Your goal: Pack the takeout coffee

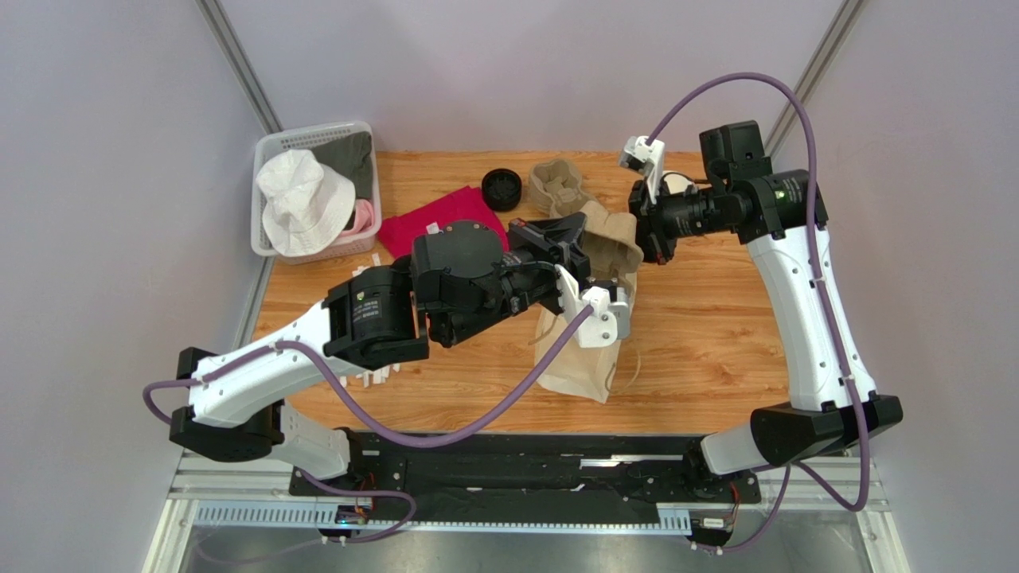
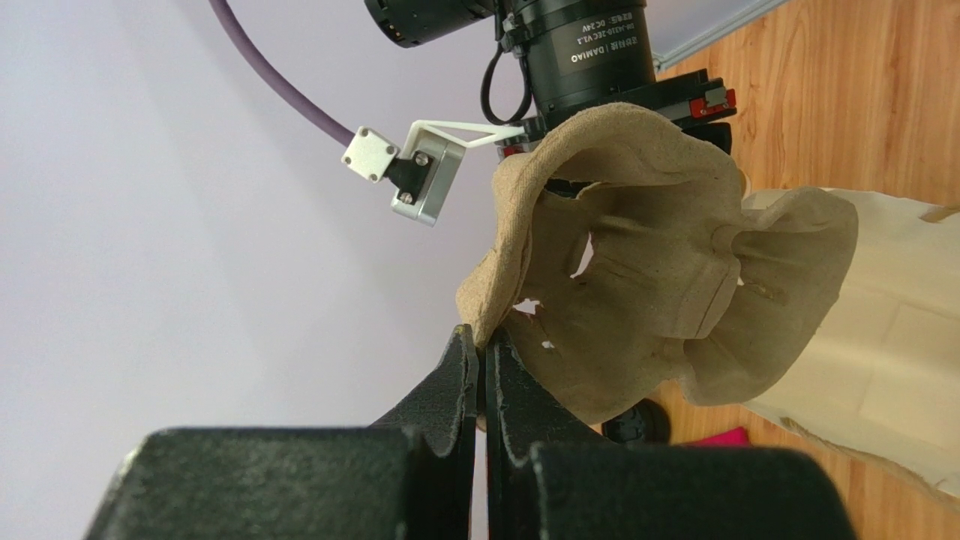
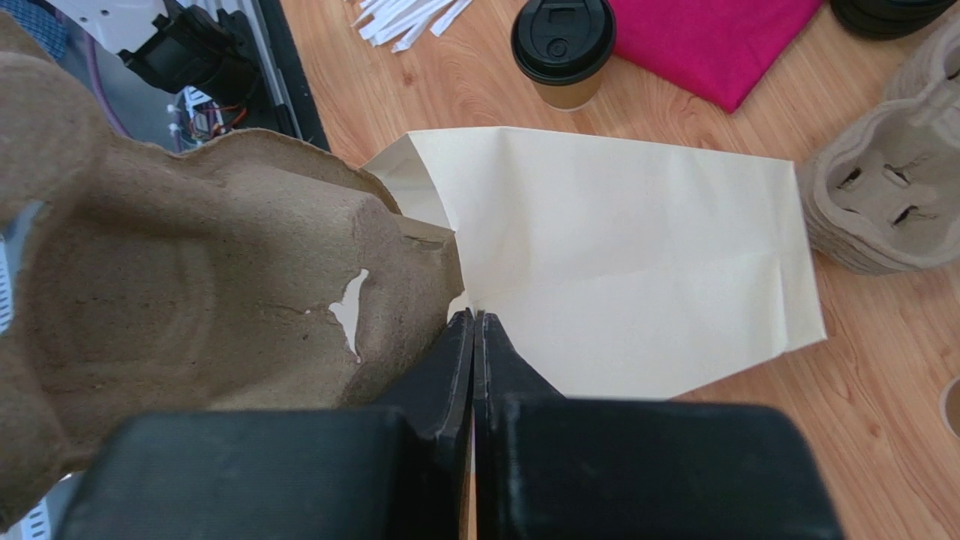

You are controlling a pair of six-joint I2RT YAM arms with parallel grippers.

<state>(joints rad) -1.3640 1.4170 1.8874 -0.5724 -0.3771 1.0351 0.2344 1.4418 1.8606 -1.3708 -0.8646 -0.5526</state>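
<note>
coffee cup (image 3: 562, 51): brown, black lid, upright. left gripper (image 2: 482, 340) pinches cardboard carrier (image 2: 631, 281) over paper bag (image 3: 631, 248), right gripper shut, empty.

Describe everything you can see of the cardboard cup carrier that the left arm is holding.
The cup carrier is a grey-brown moulded pulp tray, rough and fibrous, with round cup wells, wavy rims and small slits and holes showing through. It looks empty. It hangs tilted in the air over one end of the flat paper bag. The left gripper pinches one edge of its rim and the right gripper is shut beside it, holding nothing. Whether the carrier touches the bag cannot be told.
</note>
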